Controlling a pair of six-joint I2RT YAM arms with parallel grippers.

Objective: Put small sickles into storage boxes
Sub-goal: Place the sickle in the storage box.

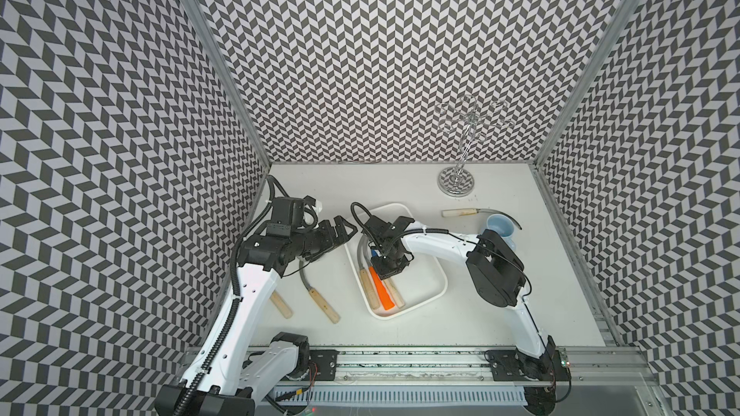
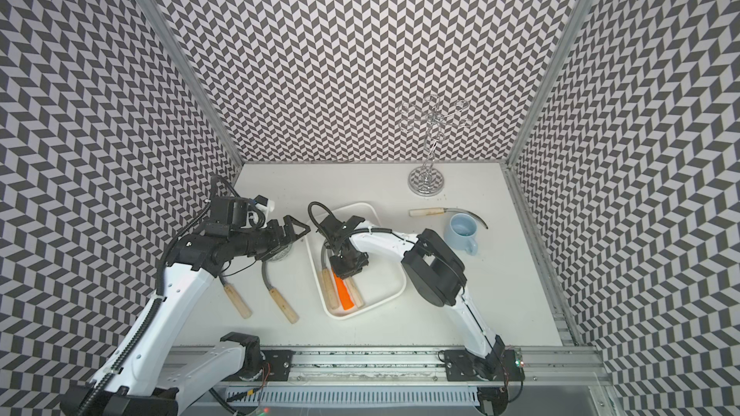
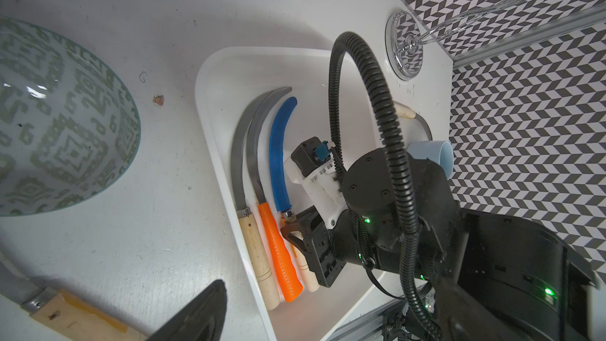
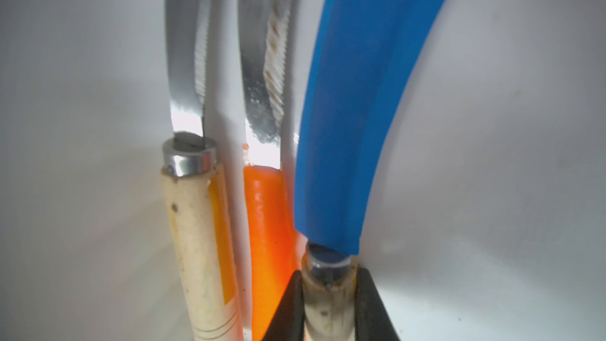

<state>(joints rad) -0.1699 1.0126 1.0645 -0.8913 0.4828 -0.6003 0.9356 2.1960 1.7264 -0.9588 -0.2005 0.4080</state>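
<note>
1. Tray: the white tray [image 1: 420, 280] sits mid-table. It holds three sickles side by side, handles toward the robot's base.
2. Contents:
   - The grey wooden-handled sickle [image 3: 259, 257] lies nearest the tray's left wall.
   - The orange-handled sickle [image 3: 278, 257] lies next to it.
   - The blue-bladed sickle [image 3: 278, 152] lies on the other side of the orange-handled sickle.
3. Right gripper [image 4: 328, 303]: the jaws are closed narrowly on the blue-bladed sickle's pale handle, just behind the metal collar. The gripper is low inside the tray. Whether this sickle already rests on the tray floor cannot be told.
4. Left gripper [image 1: 346, 234]: the jaws are spread fully and hold nothing. It hovers over the patterned bowl [image 3: 65, 109], just beside the tray.
5. Outside the tray:
   - The outer left sickle [image 1: 281, 306] and the inner left sickle [image 1: 322, 304] lie on the table [image 1: 500, 314] left of the tray, blades partly under the left arm.
   - The far sickle [image 1: 460, 212] lies beyond the tray, its blade curving behind the blue mug [image 1: 498, 228].
6. Progress, as a judgement: about half done. The third sickle is placed but not released, and three pickups are left.
</note>
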